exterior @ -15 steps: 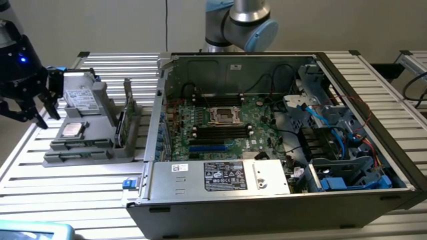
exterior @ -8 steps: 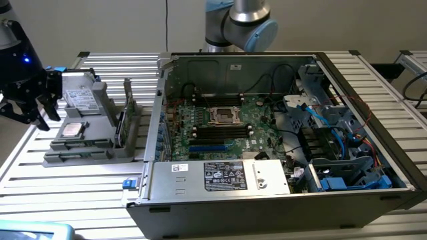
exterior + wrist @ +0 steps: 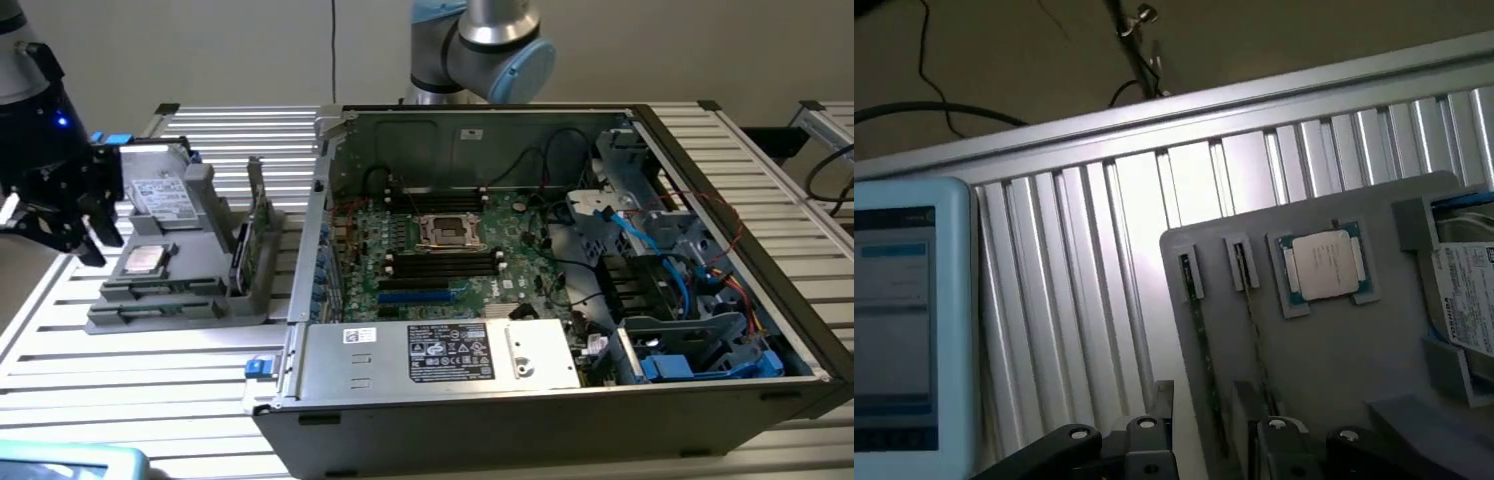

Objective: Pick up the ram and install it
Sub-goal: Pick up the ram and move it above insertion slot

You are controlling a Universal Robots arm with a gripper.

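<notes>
Ram [image 3: 1195,340]: two thin sticks, seen edge-on, standing in side-by-side slots of a grey holder [image 3: 1324,390], not yet lifted. Holder lying on a desk [image 3: 160,380] of silver aluminium slats, toward the exterior view's left. Pale wall behind; brownish floor past the desk's edge, crossed by black cables [image 3: 944,109]. Black claw [image 3: 60,232] hanging part open and empty over the holder, near the ram but apart from it. Also in the holder: one square processor [image 3: 1324,265], one labelled silver drive [image 3: 1466,290]. Toward the exterior view's right, one open computer case [image 3: 534,400] with one green motherboard [image 3: 514,215]. One pale-blue tablet [image 3: 60,462] at the desk's near corner.
</notes>
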